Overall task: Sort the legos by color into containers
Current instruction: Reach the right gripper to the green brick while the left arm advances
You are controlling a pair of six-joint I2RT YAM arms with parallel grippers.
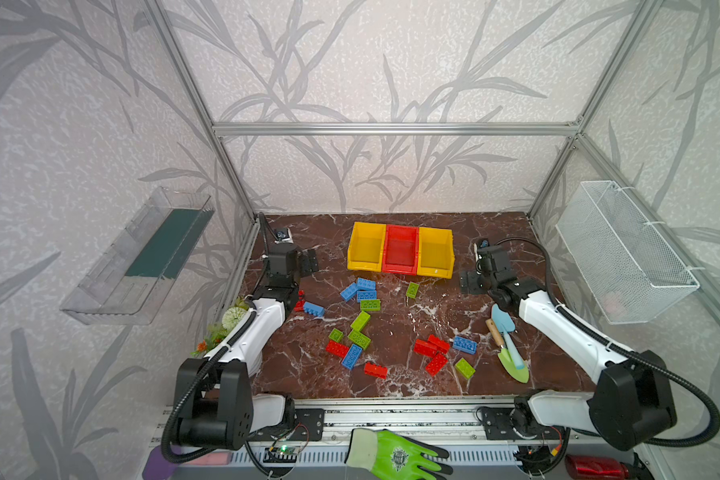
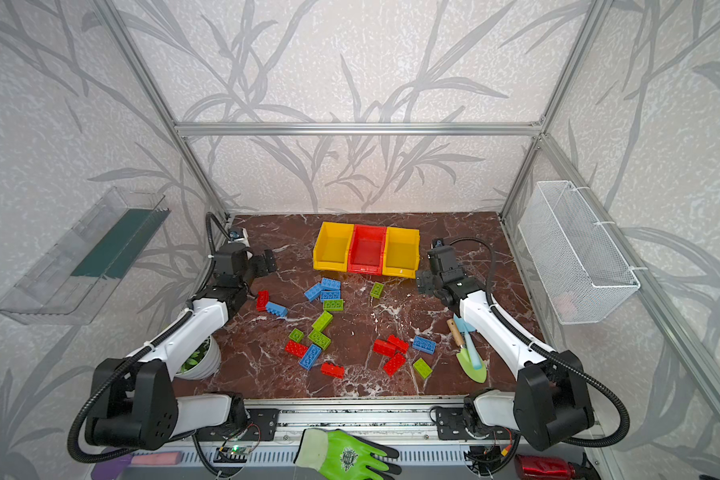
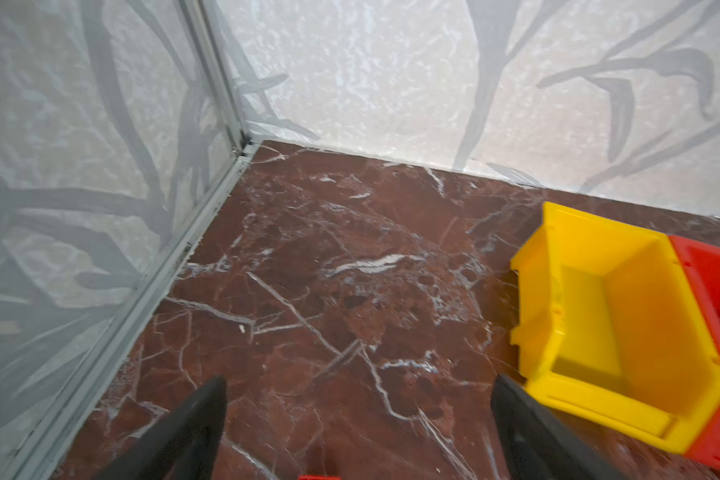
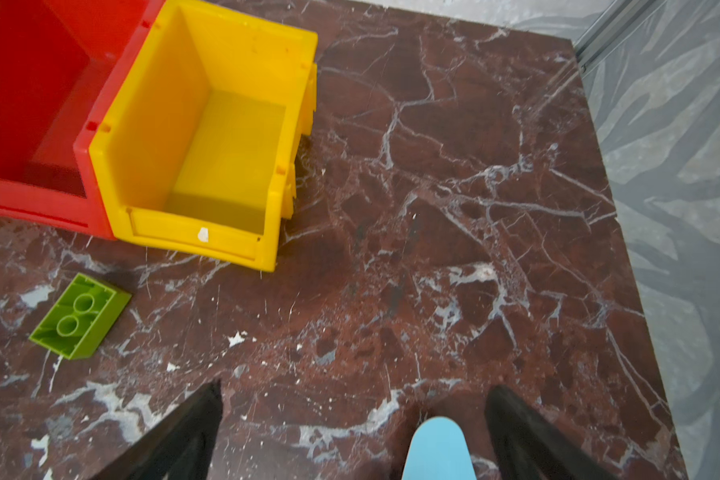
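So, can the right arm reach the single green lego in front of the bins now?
Probably yes: the green lego lies alone on the marble table, and the right tool stands open nearby, nothing between.

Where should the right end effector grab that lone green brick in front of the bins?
Pinch the green brick across its two long side walls, coming straight down from above. It lies hollow side up, its flat walls exposed, with nothing crowding it.

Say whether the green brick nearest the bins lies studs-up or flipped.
Flipped: in the right wrist view the green brick shows its hollow underside with round tubes.
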